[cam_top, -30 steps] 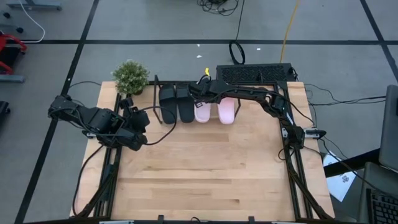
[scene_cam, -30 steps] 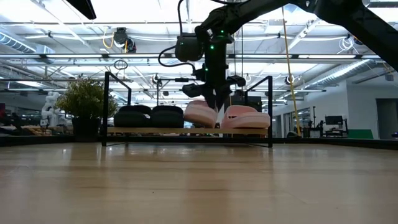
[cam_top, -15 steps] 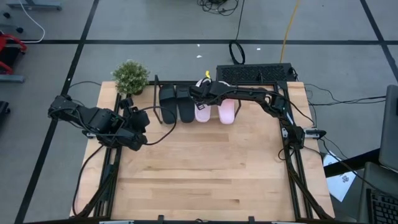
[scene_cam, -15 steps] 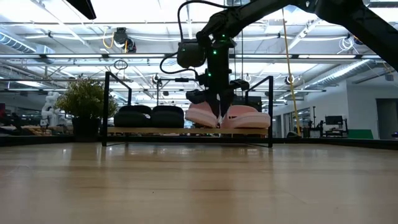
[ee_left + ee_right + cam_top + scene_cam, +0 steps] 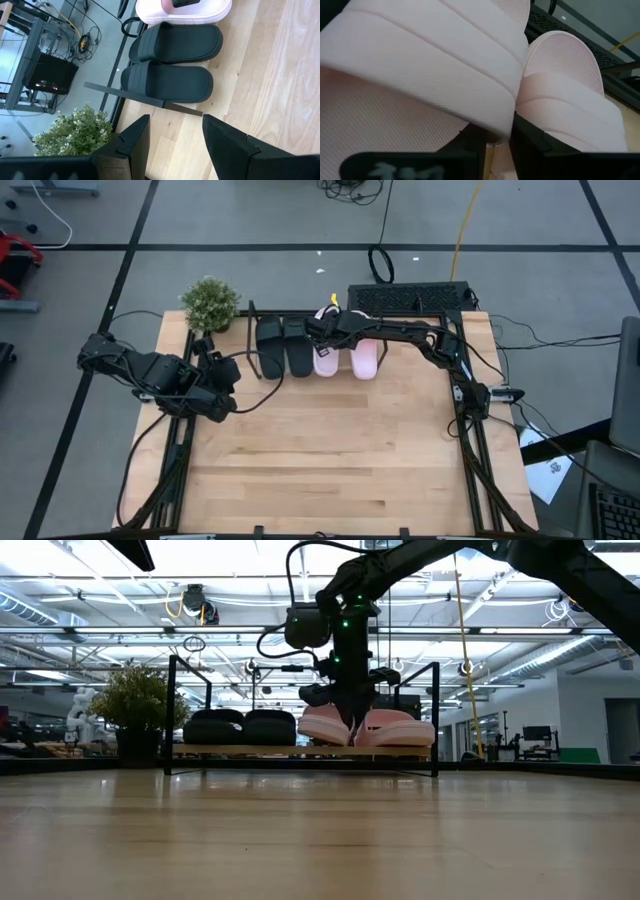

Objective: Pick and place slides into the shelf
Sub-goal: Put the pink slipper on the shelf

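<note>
- The right gripper (image 5: 352, 723) sits low over the shelf of thin black metal rods with a light wooden board (image 5: 262, 312). Its fingers are pinched on the wide strap of the left-hand light pink slip-on slide (image 5: 325, 359), which looks tilted beside its pink mate (image 5: 366, 358).
- Both matte black slides (image 5: 283, 345) lie side by side on the board, just beside the pink pair.
- Risk: if the fingers snag the soft strap as they let go and lift, the slide could be dragged up or tipped onto its neighbour.
- Risk: the pink fronts overhang the board's front edge, so a nudge could slide one off onto the wooden tabletop (image 5: 330, 460).
- The left gripper (image 5: 172, 132) waits near the small potted green plant (image 5: 210, 302), fingers apart, empty.
- No brand, label or writing can be read anywhere.
</note>
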